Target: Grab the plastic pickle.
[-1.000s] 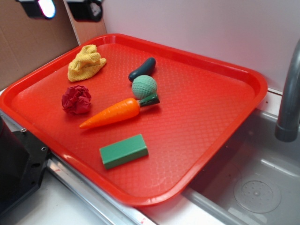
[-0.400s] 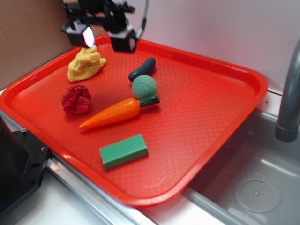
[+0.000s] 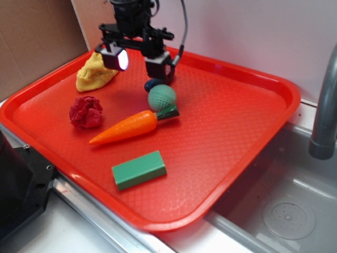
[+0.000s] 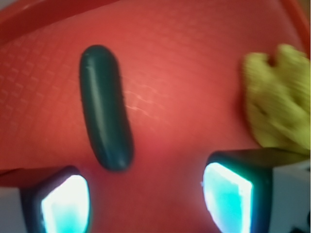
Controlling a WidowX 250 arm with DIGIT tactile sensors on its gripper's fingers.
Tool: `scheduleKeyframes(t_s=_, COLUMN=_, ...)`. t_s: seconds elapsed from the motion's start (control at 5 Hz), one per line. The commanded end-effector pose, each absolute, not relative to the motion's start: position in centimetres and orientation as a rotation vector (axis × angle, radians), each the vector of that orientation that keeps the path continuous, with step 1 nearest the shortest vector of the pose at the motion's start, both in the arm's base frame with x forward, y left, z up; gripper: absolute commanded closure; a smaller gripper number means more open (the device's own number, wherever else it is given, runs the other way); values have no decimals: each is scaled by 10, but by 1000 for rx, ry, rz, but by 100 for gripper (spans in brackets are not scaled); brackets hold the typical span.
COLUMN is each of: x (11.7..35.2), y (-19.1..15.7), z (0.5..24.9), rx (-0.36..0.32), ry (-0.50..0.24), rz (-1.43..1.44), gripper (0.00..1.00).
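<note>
The plastic pickle [image 4: 105, 107], dark green and sausage-shaped, lies on the red tray [image 3: 226, 121]. In the exterior view only its near end [image 3: 152, 84] shows, behind one finger. My gripper [image 3: 139, 60] hangs above the tray's back part, jaws wide apart and empty, with glowing pads [image 3: 123, 60]. In the wrist view the gripper [image 4: 146, 201] has the pickle just ahead of its left fingertip, not between the fingers.
On the tray lie a yellow cloth [image 3: 95, 74], a red crumpled ball [image 3: 86, 112], a light green dimpled ball [image 3: 162, 97], an orange carrot [image 3: 129, 126] and a green block [image 3: 139, 169]. A sink and grey faucet [image 3: 326, 105] stand at right.
My gripper has come down and to the right from the top left, and now hangs over the pickle, hiding most of it in the exterior view. The objects have not moved.
</note>
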State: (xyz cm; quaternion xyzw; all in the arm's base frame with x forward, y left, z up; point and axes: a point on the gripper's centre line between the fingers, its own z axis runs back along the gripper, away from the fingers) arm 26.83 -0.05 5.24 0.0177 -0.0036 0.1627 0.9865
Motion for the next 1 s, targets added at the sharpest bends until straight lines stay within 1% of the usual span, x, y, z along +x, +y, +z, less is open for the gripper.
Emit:
scheduleKeyframes(t_s=0.0, x=301, y=6, z=39, rx=-59, ry=-54, rz=215, gripper=0)
scheduleKeyframes(t_s=0.2, x=304, y=2, z=34, rx=-54, ry=-50, rz=192, gripper=66)
scheduleKeyframes(t_s=0.4, x=305, y=0, z=32, rx=-52, ry=-43, rz=177, gripper=100)
scheduleKeyframes(t_s=0.6, x=304, y=-1, z=35, rx=-32, ry=-41, rz=171, gripper=100)
scheduleKeyframes(t_s=0.8, x=285, y=2, z=75, rx=96, ry=-60, rz=179, gripper=100)
